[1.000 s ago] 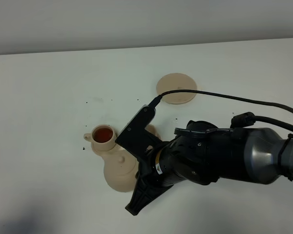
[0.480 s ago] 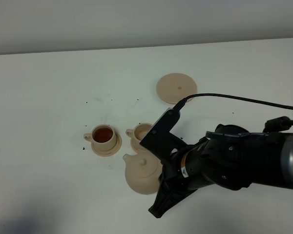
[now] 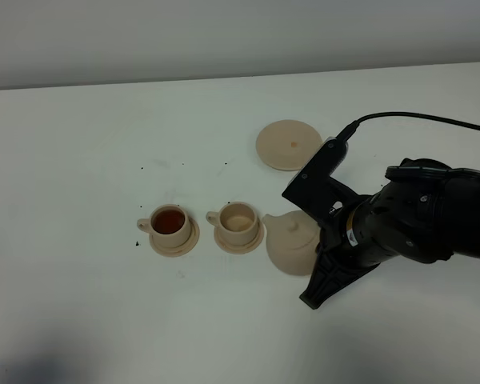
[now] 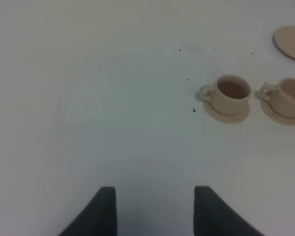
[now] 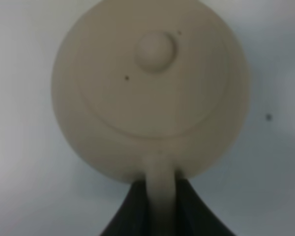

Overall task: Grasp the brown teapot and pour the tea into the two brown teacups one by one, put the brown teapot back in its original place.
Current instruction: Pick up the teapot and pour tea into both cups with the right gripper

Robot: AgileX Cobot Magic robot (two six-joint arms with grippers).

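The squat, round, pale tan ceramic teapot [image 3: 290, 245] sits in the middle of the white table [image 3: 80, 120], just right of the two cups, with its short spout turned left toward the nearer one. Whether its base touches the table cannot be told. The right gripper [image 5: 160, 199] is clamped narrow on the teapot's loop handle [image 5: 159, 179], one dark finger on each side of it. In the right wrist view the knobbed lid [image 5: 156, 50] sits in place on the pot. In the high view the black right arm [image 3: 416, 224] reaches in from the right and hides the handle side of the pot. A black cable [image 3: 432, 120] arcs away over it to the right.

The left teacup [image 3: 170, 223], small, pale tan and with a side handle, stands on its matching round saucer and holds reddish-brown liquid. The right teacup [image 3: 238, 219], its twin, stands just beside it on its own saucer, and its inside shows pale. The two cup saucers [image 3: 190, 242] lie close together but apart.

The flat round saucer [image 3: 289, 145], pale tan and wider than the others, lies bare on the far side, beyond the teapot and apart from it. A few dark specks [image 3: 141, 169] dot the table near the cups.

The left gripper [image 4: 155, 211] hovers over bare table well left of the cups, its two dark fingers [image 4: 104, 209] spread wide and holding nothing.
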